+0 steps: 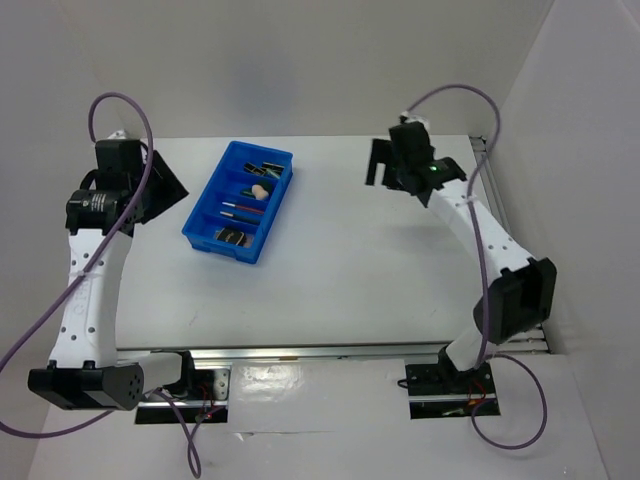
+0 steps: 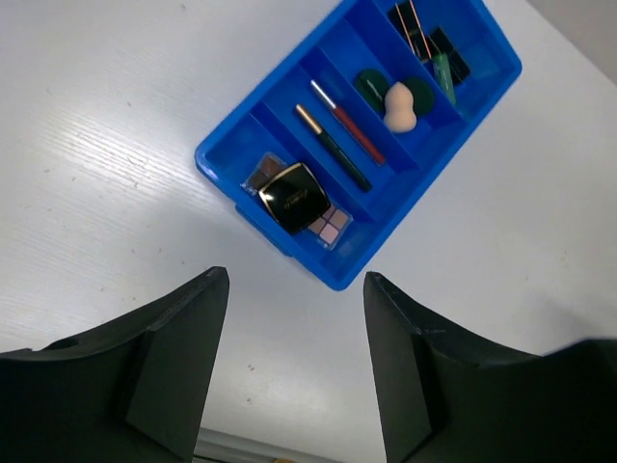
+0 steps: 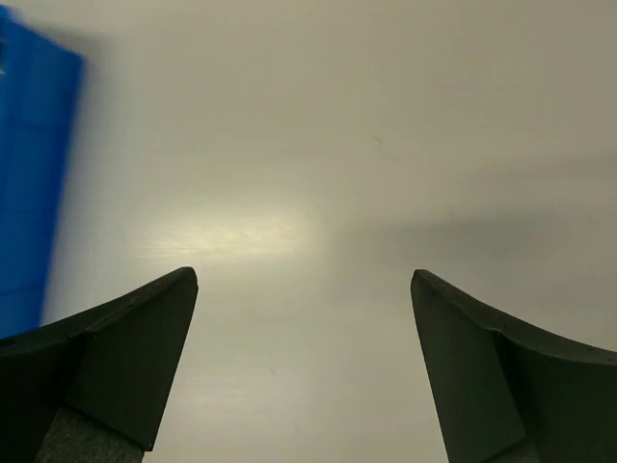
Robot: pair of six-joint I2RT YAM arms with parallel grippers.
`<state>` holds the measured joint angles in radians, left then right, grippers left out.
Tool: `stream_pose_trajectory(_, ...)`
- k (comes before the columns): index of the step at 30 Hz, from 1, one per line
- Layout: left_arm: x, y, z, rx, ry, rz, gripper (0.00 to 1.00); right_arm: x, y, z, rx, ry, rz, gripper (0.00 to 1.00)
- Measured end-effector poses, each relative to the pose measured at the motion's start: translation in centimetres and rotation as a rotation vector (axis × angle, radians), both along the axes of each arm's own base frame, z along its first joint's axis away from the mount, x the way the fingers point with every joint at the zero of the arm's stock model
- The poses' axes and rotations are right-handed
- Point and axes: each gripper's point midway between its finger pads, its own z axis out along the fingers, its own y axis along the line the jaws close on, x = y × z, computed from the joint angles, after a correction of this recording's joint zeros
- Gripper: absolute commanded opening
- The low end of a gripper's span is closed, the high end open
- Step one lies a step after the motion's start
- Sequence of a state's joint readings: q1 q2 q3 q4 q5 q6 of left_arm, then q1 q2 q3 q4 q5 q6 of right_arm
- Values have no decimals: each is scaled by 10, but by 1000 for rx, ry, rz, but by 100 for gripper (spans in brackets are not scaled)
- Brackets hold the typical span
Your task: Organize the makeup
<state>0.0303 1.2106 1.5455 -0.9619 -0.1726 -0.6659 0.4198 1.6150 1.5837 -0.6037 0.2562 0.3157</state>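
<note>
Left pincer (image 2: 294,318) is partly open and right pincer (image 3: 304,309) gapes wide; gold lettering on the square compact (image 2: 293,196) is illegible.

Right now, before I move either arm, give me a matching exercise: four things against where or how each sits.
Things:
1 square compact
2 sponge
3 red pencil
4 right gripper

States:
A open above the table
B alongside a dark pencil
C on top of the eyeshadow palette
D next to a round compact

Pairs: 1-C, 2-D, 3-B, 4-A
</note>
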Motion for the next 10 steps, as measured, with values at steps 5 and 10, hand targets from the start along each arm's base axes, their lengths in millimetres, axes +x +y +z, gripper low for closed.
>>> stream_pose_trajectory(5,0,-19,-17,-30,35,-130,71,-60,-96,-54,-10,213,-301,99)
stream_pose_trajectory(10,-1,-34,-33,-68,58,-221,71,-114,-121,-64,24,257,-380,99)
